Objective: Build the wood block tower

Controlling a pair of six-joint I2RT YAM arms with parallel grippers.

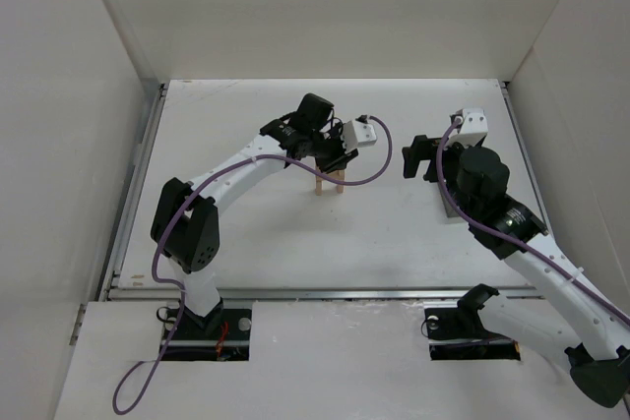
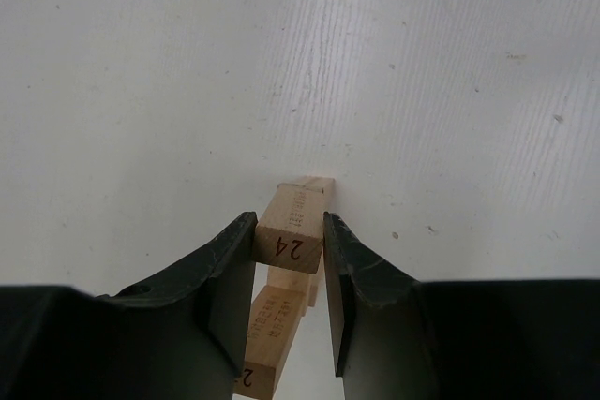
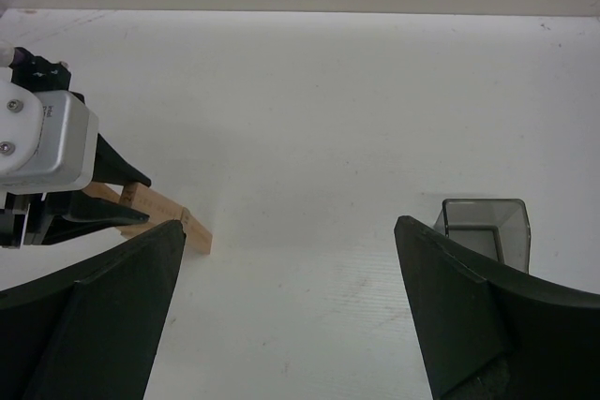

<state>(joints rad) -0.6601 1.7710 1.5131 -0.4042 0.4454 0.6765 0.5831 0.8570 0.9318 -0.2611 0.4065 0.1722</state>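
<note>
So the right gripper (image 3: 289,227) has its two dark fingers spread wide at the bottom corners with nothing but white table (image 3: 328,91) between them. Off at the left edge the left gripper (image 3: 114,196), white camera box on top, has its black fingers closed around the tan wooden planks (image 3: 167,214), one of which pokes out low toward the middle. A small grey see-through bin (image 3: 487,227) sits right, partly tucked behind the right finger.

Flat matte white table top (image 1: 295,243), plain white panel walls (image 1: 335,7) at left, back and right, thin grey metal rail (image 1: 325,292) along the table's near edge, soft even light
</note>
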